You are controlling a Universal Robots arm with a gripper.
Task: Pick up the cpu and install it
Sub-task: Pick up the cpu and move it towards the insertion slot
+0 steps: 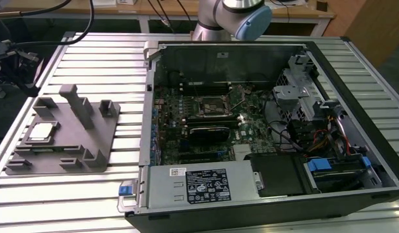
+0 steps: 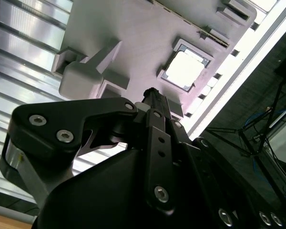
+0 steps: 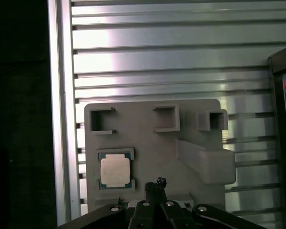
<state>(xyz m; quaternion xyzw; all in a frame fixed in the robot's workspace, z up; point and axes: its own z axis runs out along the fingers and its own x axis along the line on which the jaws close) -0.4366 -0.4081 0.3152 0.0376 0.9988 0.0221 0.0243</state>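
Counting off from the exterior view: one cpu [image 1: 42, 132], silvery top up, lying flat in its square pocket on one grey fixture [image 1: 63, 145], out on the slatted table [image 1: 89, 194] toward the exterior view's left. One open case [image 1: 251, 216] just beside it on the exterior view's right, lid off, with one board [image 1: 186, 131] inside, one black socket [image 1: 210, 106] near the board's middle and one power supply [image 1: 199, 187] along the near wall. Socket and cpu well apart.

Switching to the first wrist view: same single cpu [image 3: 115, 171] in its pocket, framed by a darker rim. Three open-sided brackets [image 3: 167, 118] lined along one edge of the fixture [image 3: 152, 143], plus one long raised block [image 3: 206, 162] beside the pocket.

Now the arm [image 1: 238, 17]: one of them, rising behind the case at the far edge of the table, blue-capped joint showing. Pointing down over the fixture, judging by both wrist views. One gripper [image 3: 155, 183], hanging above the plate near the pocket's corner, clear of the cpu and touching nothing. Pincer closed, tips pressed together, gripping nothing at all.

Second wrist view: looking along the dark linkage to the gripper [image 2: 151, 93], with the cpu [image 2: 184, 70] bright and square just past the tip, seated in the fixture [image 2: 133, 33], not lifted.
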